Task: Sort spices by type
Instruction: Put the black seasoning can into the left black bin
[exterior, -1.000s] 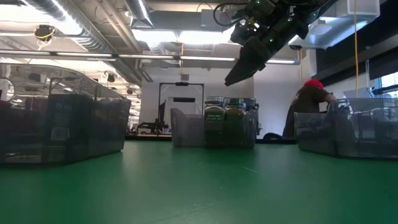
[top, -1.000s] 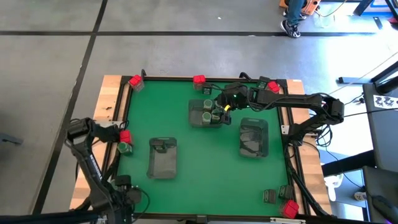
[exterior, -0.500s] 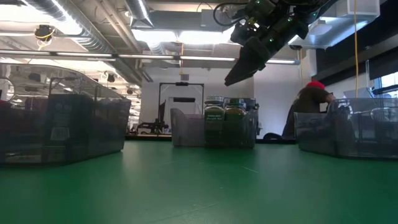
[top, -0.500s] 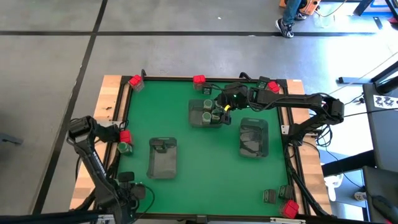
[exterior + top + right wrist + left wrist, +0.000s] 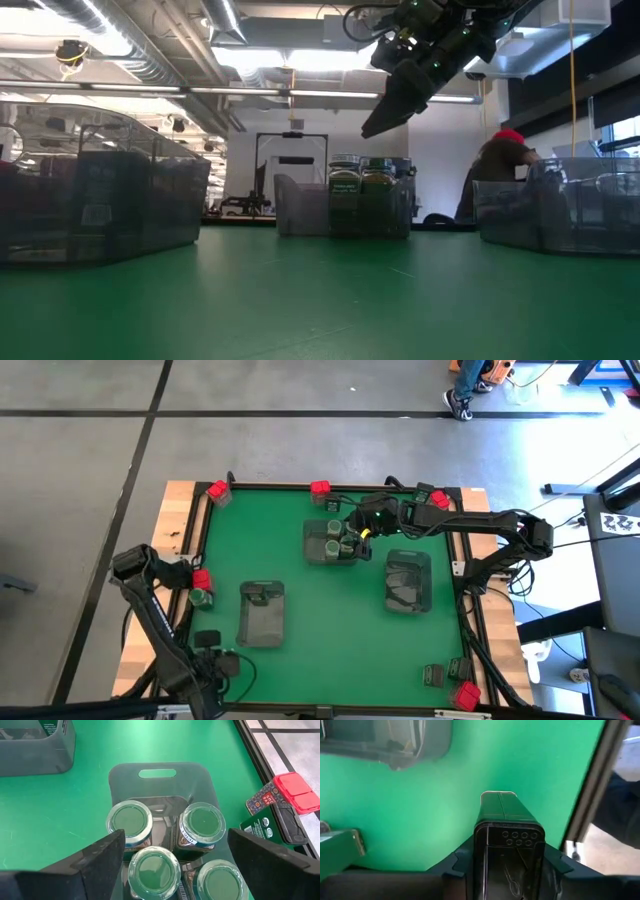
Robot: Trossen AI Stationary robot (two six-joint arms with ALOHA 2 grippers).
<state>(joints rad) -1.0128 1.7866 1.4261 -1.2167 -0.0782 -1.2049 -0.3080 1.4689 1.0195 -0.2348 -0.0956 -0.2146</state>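
Green mat [image 5: 330, 600] | left fingers [image 5: 462, 862] clamp dark tin [image 5: 507, 847] | right fingers [image 5: 90, 860] wide | grey floor [image 5: 300, 445]

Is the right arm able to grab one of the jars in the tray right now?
Probably yes. The right end effector hangs open right above the jars in the tray, with nothing between them.
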